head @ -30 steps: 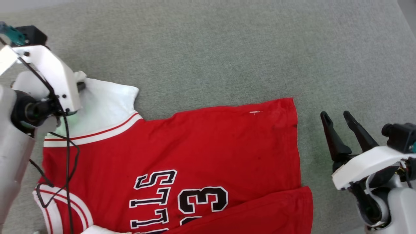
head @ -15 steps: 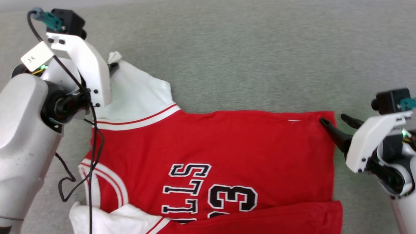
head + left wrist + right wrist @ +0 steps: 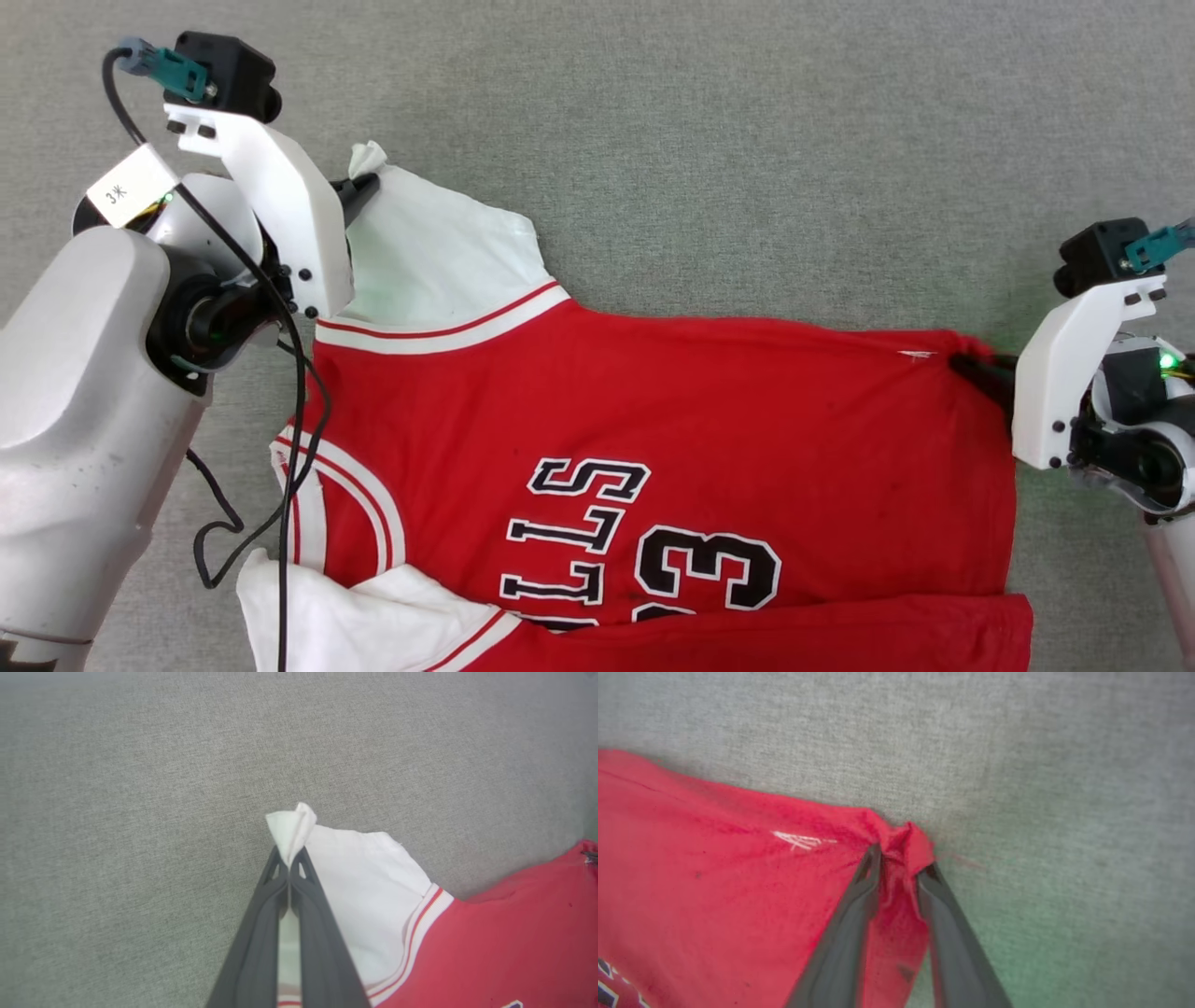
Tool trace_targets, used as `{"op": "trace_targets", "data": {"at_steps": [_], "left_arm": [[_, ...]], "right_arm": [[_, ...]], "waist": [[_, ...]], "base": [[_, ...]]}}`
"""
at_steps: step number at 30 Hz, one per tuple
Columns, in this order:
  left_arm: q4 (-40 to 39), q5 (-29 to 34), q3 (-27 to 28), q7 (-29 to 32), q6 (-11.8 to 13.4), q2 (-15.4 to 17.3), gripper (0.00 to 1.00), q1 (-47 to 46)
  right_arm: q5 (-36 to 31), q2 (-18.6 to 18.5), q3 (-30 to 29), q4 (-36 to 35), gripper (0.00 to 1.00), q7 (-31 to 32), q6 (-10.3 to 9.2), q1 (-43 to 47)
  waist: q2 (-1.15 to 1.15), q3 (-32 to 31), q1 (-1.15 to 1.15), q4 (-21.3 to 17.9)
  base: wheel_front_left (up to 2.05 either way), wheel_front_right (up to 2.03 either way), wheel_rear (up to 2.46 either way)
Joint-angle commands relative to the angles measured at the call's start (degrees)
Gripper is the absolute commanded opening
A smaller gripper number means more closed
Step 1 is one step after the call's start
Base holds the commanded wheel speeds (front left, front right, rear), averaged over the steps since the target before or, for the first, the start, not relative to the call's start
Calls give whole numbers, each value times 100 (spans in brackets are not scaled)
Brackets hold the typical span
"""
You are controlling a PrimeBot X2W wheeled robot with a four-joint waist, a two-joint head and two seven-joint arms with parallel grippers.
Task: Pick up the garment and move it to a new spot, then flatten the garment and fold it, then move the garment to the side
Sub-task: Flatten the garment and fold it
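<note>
The shirt [image 3: 653, 401] is found spread on the grey surface [image 3: 747, 140], its white sleeve tip pinched by the closed left gripper [image 3: 289, 857], its red hem corner bunched within the narrowed right gripper [image 3: 899, 861]; flattening is judged done, folding underway.

Unidentifiable room; grey woven surface [image 3: 747, 140]

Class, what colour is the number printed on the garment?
The garment's number is black, outlined white; head view shows it best.
</note>
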Motion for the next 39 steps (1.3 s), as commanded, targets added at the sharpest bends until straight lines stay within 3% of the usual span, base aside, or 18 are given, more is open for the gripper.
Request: {"op": "trace_targets", "data": {"at_steps": [1, 6, 11, 19, 30, 39], "left_arm": [[15, 10, 57, -107, -16, -18, 0, 67], [47, 11, 171, -494, -4, -4, 0, 240], [-152, -128, 370, -890, 86, 113, 0, 731], [-922, -453, 779, -1599, 525, 348, 0, 2403], [-2015, -956, 999, -2141, 1305, 316, 0, 5048], [-1823, -1107, 788, -2159, 1380, 68, 0, 5651]], "right_arm": [[67, 151, 199, 212, 0, 36, -4, 198], [48, 10, -188, -347, 0, -401, -5, -33], [-72, 30, -498, -853, 0, -578, -5, 453], [-300, 429, -1036, -1497, 0, -781, -5, 1704], [-410, 1054, -1533, -1604, 0, -1105, -5, 3140], [-414, 1312, -1586, -1361, 0, -1293, -5, 3713]], "waist": [[0, -53, 0, 26], [0, -341, 0, 93], [0, -704, 0, 174], [0, -1171, 0, 298], [0, -1633, 0, 428], [0, -1816, 0, 431]], "base": [[0, 0, 0], [0, 0, 0], [0, 0, 0], [0, 0, 0], [0, 0, 0], [0, 0, 0]]}}
